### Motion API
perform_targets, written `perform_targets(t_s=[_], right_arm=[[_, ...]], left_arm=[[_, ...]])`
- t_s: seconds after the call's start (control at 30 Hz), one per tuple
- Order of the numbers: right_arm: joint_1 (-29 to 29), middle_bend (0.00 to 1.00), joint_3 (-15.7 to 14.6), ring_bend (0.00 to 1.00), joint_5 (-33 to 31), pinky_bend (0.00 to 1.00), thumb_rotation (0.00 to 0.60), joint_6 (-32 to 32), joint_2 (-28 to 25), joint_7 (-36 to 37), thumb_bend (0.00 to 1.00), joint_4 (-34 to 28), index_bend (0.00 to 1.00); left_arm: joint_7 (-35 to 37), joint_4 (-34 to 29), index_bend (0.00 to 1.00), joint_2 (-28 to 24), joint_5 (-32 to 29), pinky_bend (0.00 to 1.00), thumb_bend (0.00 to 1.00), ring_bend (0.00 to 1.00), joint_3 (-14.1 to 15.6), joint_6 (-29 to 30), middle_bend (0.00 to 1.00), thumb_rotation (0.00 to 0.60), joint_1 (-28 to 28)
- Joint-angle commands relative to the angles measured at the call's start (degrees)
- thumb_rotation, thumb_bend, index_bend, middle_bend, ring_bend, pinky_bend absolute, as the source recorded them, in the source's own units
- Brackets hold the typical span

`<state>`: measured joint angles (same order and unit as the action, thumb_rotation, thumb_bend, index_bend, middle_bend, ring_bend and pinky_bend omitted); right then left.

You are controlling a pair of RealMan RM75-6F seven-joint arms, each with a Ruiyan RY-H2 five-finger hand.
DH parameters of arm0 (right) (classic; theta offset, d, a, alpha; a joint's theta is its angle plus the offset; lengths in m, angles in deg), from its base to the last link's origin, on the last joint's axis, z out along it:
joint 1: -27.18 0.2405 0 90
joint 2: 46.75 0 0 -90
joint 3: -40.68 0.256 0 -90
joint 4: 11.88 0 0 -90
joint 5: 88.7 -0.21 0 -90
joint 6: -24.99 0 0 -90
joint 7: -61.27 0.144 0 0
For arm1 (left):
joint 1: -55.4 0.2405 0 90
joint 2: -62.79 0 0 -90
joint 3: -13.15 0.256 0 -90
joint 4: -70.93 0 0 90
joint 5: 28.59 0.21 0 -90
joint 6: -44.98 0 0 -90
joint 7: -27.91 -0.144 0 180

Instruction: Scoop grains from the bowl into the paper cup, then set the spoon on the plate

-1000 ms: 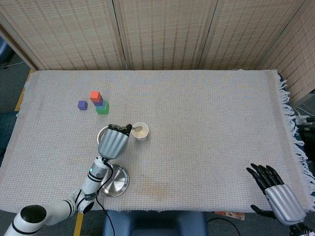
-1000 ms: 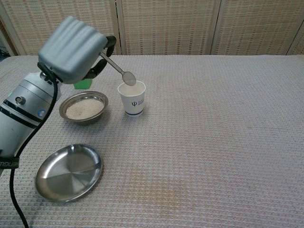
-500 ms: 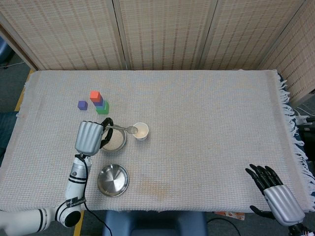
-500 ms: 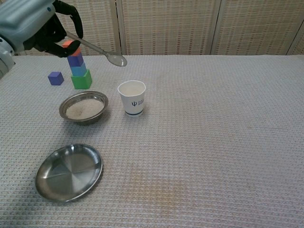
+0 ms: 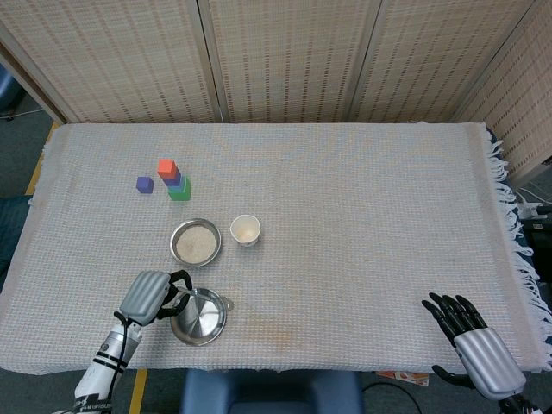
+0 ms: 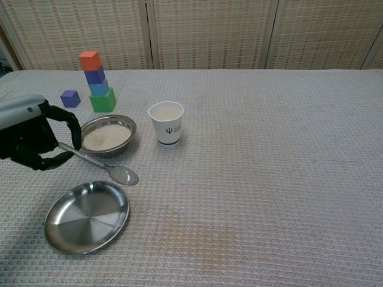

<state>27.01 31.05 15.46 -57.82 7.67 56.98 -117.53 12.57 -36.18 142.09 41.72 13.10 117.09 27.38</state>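
Spoon (image 6: 99,164) grasped in left hand (image 6: 33,139) fingers, held over plate (image 6: 87,216) near bench's front-left corner, long axis roughly left to right. Right hand (image 5: 479,345) released, far off.

Head view high, looking steeply down, chest view low, close, facing forward, sharing the table's (image 5: 362,216) near-left part.

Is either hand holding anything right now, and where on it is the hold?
The left hand holds the spoon by the end of its handle, bowl end just past the plate's right rim. The right hand holds nothing, fingers apart.
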Motion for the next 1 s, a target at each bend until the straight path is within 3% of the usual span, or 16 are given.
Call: perform_targets(t_s=[0.03, 0.57, 0.73, 1.0], right_arm=[[0.1, 0.0, -0.1, 0.0, 0.0, 0.0, 0.6, 0.2, 0.0, -0.1, 0.04, 0.0, 0.0], [-0.3, 0.0, -0.4, 0.0, 0.8, 0.0, 0.6, -0.5, 0.0, 0.0, 0.04, -0.2, 0.0], [-0.4, 0.0, -0.3, 0.0, 0.6, 0.0, 0.6, -0.8, 0.0, -0.1, 0.04, -0.2, 0.0], [-0.5, 0.0, -0.3, 0.0, 0.6, 0.0, 0.6, -1.0, 0.0, -0.1, 0.04, -0.3, 0.0]], left_arm=[[0.8, 4.0, 1.0, 2.2, 1.4, 1.0, 0.52, 1.0, 1.8, 0.3, 1.0, 0.6, 2.3], [3.6, 16.0, 0.98, 6.9, 2.9, 1.0, 0.52, 1.0, 1.8, -1.8, 1.0, 0.6, 4.7], [6.3, 19.8, 0.79, 8.1, 3.1, 1.0, 0.51, 1.0, 1.8, -2.6, 1.0, 0.6, 5.8], [5.7, 23.5, 0.58, 9.7, 6.3, 1.0, 0.49, 1.0, 2.0, -2.0, 1.0, 0.6, 6.3]])
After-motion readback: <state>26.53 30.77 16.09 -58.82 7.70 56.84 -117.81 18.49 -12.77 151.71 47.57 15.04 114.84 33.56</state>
